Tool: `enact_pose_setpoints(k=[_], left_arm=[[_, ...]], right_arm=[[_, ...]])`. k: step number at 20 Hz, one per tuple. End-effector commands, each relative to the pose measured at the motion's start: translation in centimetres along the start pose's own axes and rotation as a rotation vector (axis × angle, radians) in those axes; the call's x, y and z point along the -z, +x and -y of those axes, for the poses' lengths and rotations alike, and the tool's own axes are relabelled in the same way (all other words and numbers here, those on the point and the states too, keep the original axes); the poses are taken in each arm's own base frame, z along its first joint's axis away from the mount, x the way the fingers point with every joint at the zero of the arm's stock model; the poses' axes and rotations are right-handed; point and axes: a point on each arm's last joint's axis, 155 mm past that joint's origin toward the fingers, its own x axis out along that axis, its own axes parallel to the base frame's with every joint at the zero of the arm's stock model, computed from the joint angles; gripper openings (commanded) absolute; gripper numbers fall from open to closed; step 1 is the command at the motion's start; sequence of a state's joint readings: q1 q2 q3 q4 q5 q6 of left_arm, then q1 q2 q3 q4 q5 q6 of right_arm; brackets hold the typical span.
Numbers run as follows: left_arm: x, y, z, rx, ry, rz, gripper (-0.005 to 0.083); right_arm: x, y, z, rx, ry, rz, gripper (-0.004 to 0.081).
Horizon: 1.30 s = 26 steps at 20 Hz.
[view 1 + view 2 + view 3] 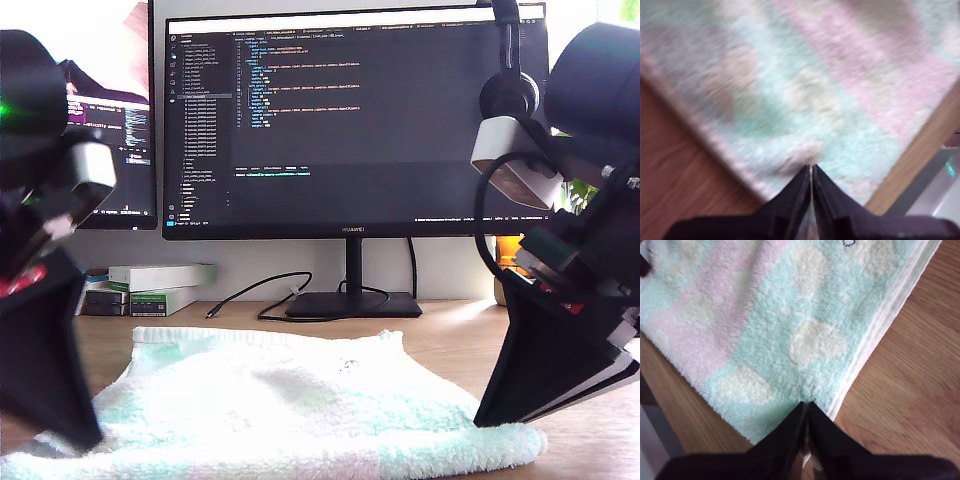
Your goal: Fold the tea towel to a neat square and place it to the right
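Both closed grippers, first gripper [811, 167] and second gripper [806, 404], pinch the tea towel [290, 410], long axis crosswise.

Wooden bench [450, 340] carries tea towel [270, 410] spread flat near front. Behind it: monitor stand base [350, 303], black cable [262, 292], stacked boxes [150, 288] at exterior view's left.

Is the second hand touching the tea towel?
Touching. In the second wrist view, my second hand is shut on the tea towel at its edge.
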<state>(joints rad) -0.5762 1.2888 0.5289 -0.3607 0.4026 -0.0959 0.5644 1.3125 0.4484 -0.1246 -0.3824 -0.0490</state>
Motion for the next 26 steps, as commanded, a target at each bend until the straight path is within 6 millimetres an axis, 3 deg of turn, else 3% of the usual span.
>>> enact_pose_setpoints(k=[1, 8, 13, 17, 21, 23, 26], left_arm=[[-2.3, -0.7, 0.8, 0.019, 0.053, 0.073, -0.0024], [-4.9, -0.8, 2.2, 0.045, 0.165, 0.175, -0.0024], [-5.8, -0.2, 3.0, 0.074, 0.201, 0.203, -0.0024], [-6.1, 1.1, 3.3, 0.102, 0.223, 0.207, -0.0024], [-6.0, 2.5, 3.4, 0.136, 0.222, 0.190, -0.0024], [-6.0, 2.9, 3.5, 0.151, 0.225, 0.191, -0.0024], [-5.8, 3.6, 3.4, 0.160, 0.222, 0.180, -0.0024]], right_arm=[[-1.0, -0.1, -0.1, -0.002, -0.004, 0.019, -0.0011], [-2.4, -0.7, -1.6, -0.073, -0.034, 0.040, -0.0011], [-2.9, -2.0, -3.8, -0.093, -0.275, 0.078, -0.0011], [-3.0, -3.0, -5.7, -0.019, -0.566, 0.089, 0.0000], [-0.3, -2.7, -5.9, 0.015, -0.811, -0.025, 0.0243], [0.7, -2.7, -5.2, 0.051, -0.957, -0.087, 0.0255], [-0.3, -2.7, -4.5, 0.119, -1.090, -0.081, 0.0364]])
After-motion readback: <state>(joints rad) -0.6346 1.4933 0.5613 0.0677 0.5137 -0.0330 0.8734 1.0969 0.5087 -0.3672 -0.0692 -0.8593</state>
